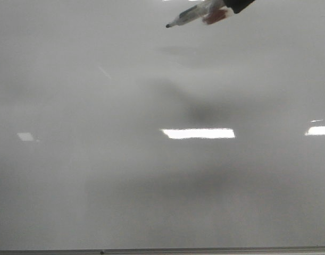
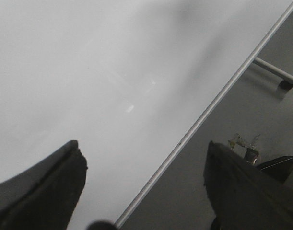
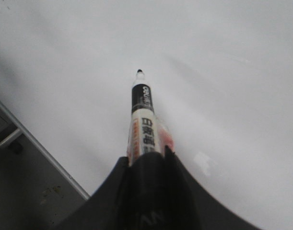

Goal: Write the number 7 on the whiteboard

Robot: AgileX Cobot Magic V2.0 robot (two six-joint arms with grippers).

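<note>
The whiteboard (image 1: 151,186) fills the front view, pale grey and glossy. I see no number 7 or other dark marker line on it. My right gripper (image 3: 146,155) is shut on a white marker (image 3: 144,124) with a black band and orange label. The marker's dark tip (image 3: 139,72) points at the board (image 3: 223,72). In the front view the marker (image 1: 197,15) slants in from the top edge, and its faint shadow lies apart from the tip. My left gripper (image 2: 144,158) is open and empty over the board's edge (image 2: 208,110).
A thin grey frame strip (image 1: 205,250) runs along the board's near edge. Bright light reflections (image 1: 198,133) lie on the board. Beyond the edge there is dark floor (image 3: 21,191), a metal bar (image 2: 275,72) and a small metal fitting with a black cable.
</note>
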